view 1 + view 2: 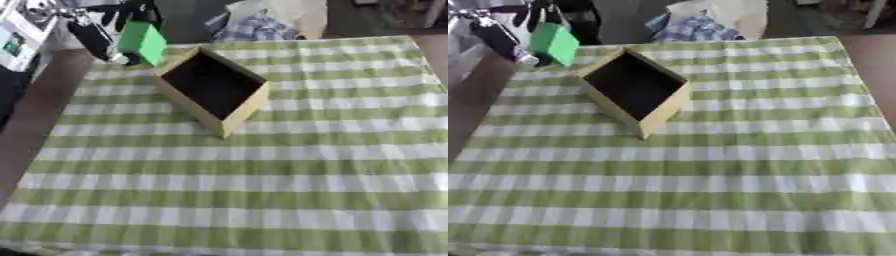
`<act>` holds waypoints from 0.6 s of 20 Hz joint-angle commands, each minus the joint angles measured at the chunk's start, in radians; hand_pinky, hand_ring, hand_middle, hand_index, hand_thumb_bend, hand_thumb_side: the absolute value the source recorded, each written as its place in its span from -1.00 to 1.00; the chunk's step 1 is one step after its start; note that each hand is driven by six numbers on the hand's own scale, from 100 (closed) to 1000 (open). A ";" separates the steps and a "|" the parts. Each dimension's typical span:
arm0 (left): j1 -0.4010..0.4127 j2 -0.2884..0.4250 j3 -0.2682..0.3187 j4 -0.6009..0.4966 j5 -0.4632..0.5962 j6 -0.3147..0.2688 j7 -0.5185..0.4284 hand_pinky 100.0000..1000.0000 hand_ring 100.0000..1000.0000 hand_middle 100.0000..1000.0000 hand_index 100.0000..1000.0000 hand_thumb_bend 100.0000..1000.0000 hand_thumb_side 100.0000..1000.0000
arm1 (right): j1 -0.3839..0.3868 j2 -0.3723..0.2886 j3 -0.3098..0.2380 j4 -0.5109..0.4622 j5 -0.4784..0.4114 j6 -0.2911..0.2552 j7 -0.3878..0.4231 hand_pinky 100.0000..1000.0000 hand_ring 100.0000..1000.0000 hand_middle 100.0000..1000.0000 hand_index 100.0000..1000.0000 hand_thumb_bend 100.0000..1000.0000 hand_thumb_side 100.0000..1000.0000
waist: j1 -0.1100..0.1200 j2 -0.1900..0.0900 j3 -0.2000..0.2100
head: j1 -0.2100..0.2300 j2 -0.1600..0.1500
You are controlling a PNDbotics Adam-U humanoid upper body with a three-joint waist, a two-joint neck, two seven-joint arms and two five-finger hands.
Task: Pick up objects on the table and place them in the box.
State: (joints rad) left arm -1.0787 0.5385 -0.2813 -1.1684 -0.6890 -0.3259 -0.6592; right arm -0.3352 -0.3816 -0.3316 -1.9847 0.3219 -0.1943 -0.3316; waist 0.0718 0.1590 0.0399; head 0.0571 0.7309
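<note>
**Holding a green block just off the box's far-left corner**

Hovering up past the far-left corner of the box [213, 90] is the robot's left hand [131, 17], coming in from the upper left. It's dark and blurry, but the fingers look curled down around the top of a green block [143, 42], so I'd call that a grip on the block. The block hangs tilted below the hand, and its lower edge sits right next to the box's far-left rim. Can't tell if it actually touches the rim or clears it. It's outside the box's opening, not over the dark inside.

The box itself is an open tan thing with a dark interior, turned so one corner points toward the camera. It sits on a green and white checked cloth [262, 190], and everything nearer than the box is just cloth.

Beyond the box, past the far edge of the cloth, there's a heap of blue checked fabric [693, 27] with something pale lying on it. Left of the box, off the cloth, a strip of brown table [35, 115] shows.

Right hand doesn't show up in either eye view.
</note>
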 commanded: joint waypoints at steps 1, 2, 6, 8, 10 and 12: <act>-0.045 -0.025 0.003 0.025 -0.036 -0.004 0.011 -0.46 -0.25 -0.33 0.02 -0.97 -1.00 | -0.018 -0.007 0.000 -0.015 -0.012 -0.002 0.005 0.01 0.43 0.31 0.78 -1.00 1.00 | -0.006 -0.010 -0.005 | 0.009 -0.017; -0.050 -0.033 0.003 0.036 -0.047 -0.005 0.015 -0.46 -0.25 -0.33 0.02 -0.97 -1.00 | -0.019 -0.005 0.000 -0.015 -0.013 -0.002 0.006 0.01 0.43 0.31 0.78 -1.00 1.00 | -0.006 -0.009 -0.007 | 0.010 -0.019; -0.066 -0.069 0.013 0.079 -0.115 0.004 0.056 -0.45 -0.24 -0.32 0.02 -0.90 -1.00 | -0.028 0.004 0.001 -0.015 -0.018 -0.005 0.008 0.00 0.43 0.31 0.78 -1.00 1.00 | -0.005 0.003 -0.021 | 0.016 -0.030; -0.070 -0.089 0.016 0.105 -0.155 0.006 0.088 -0.45 -0.24 -0.32 0.01 -0.92 -1.00 | -0.034 0.008 0.001 -0.015 -0.021 -0.006 0.008 0.00 0.43 0.30 0.78 -1.00 1.00 | -0.005 0.011 -0.029 | 0.018 -0.039; -0.074 -0.108 0.020 0.129 -0.182 0.005 0.114 -0.46 -0.24 -0.33 0.01 -0.95 -1.00 | -0.040 0.013 0.002 -0.015 -0.025 -0.007 0.009 0.00 0.43 0.30 0.78 -1.00 1.00 | -0.006 0.019 -0.036 | 0.020 -0.047; -0.080 -0.128 0.024 0.153 -0.201 0.006 0.135 -0.47 -0.25 -0.34 0.01 -0.98 -1.00 | -0.045 0.018 0.003 -0.015 -0.030 -0.008 0.012 0.00 0.43 0.30 0.78 -1.00 1.00 | -0.008 0.026 -0.042 | 0.022 -0.051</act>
State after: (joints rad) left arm -1.1293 0.4054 -0.2727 -1.0200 -0.8735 -0.3201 -0.5415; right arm -0.3659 -0.3527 -0.3309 -1.9847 0.3019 -0.2004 -0.3233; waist 0.0699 0.2011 -0.0027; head 0.0755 0.6913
